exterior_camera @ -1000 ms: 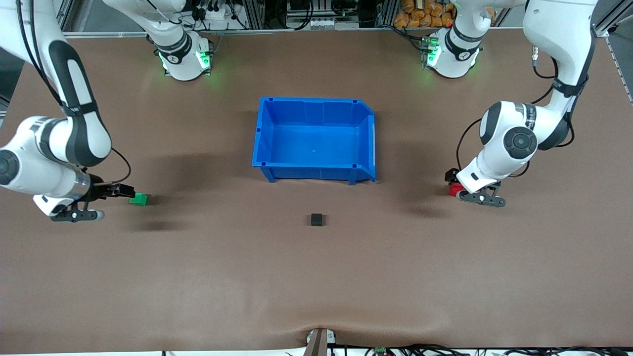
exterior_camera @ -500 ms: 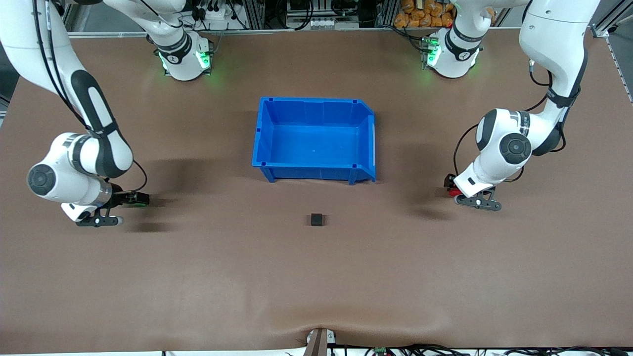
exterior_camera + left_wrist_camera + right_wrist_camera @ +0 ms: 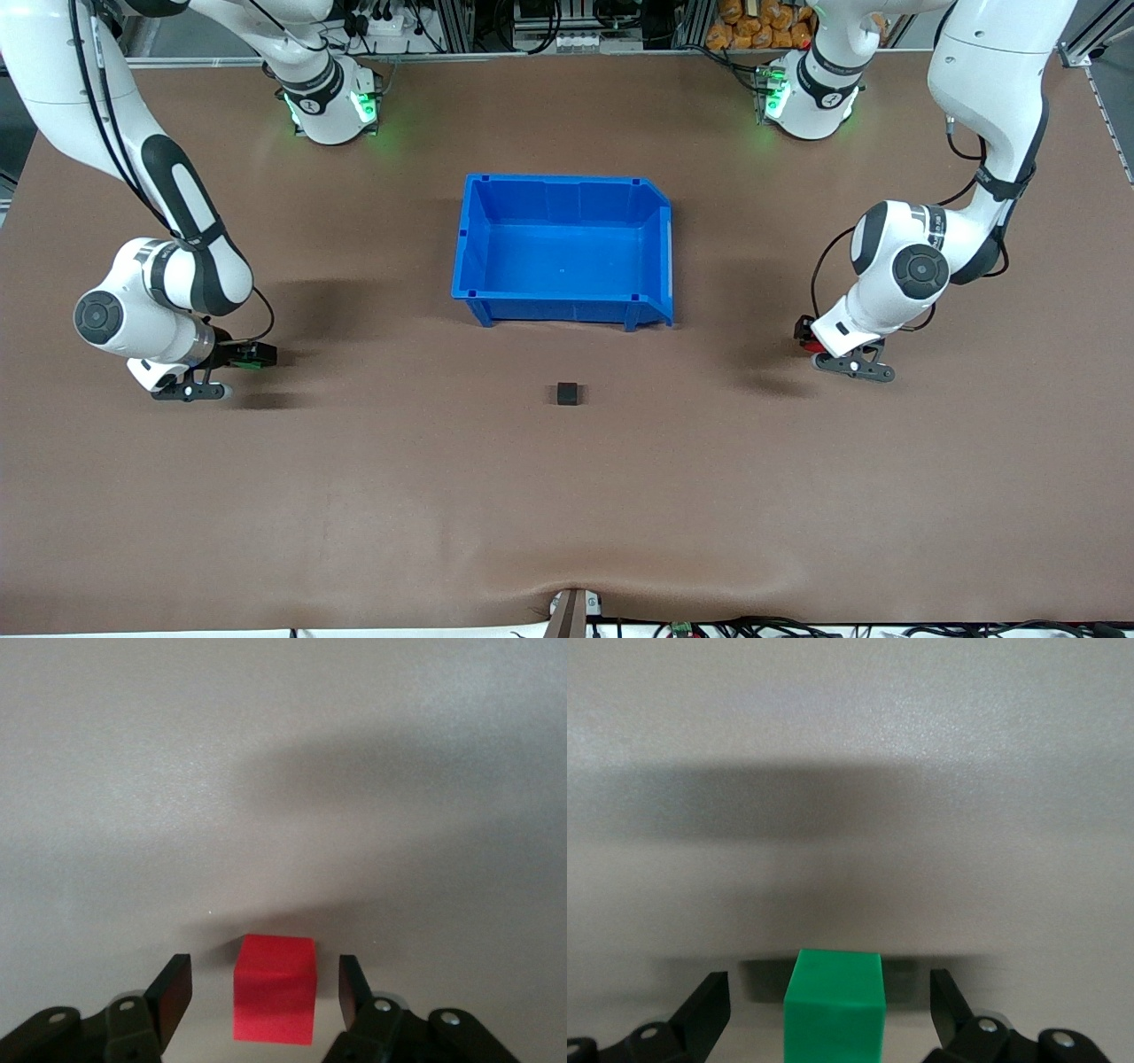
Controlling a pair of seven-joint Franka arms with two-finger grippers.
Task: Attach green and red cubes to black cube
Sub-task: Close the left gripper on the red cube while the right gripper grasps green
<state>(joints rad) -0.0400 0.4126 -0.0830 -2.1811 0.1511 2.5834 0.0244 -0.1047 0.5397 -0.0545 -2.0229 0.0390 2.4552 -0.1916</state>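
Both tools have closed in, straddling green cube (image 3: 834, 1006) and red cube (image 3: 275, 1001).

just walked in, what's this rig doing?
Both arms are lining up grasps. The left hand sits open around the red cube at its end of the table; the right hand is open around the green cube at the other end. Neither is gripped yet. The black cube sits untouched, nearer the camera than the blue bin.

Red cube (image 3: 274, 1001), green cube (image 3: 834, 1009), black cube (image 3: 567, 393), blue bin (image 3: 472, 229).
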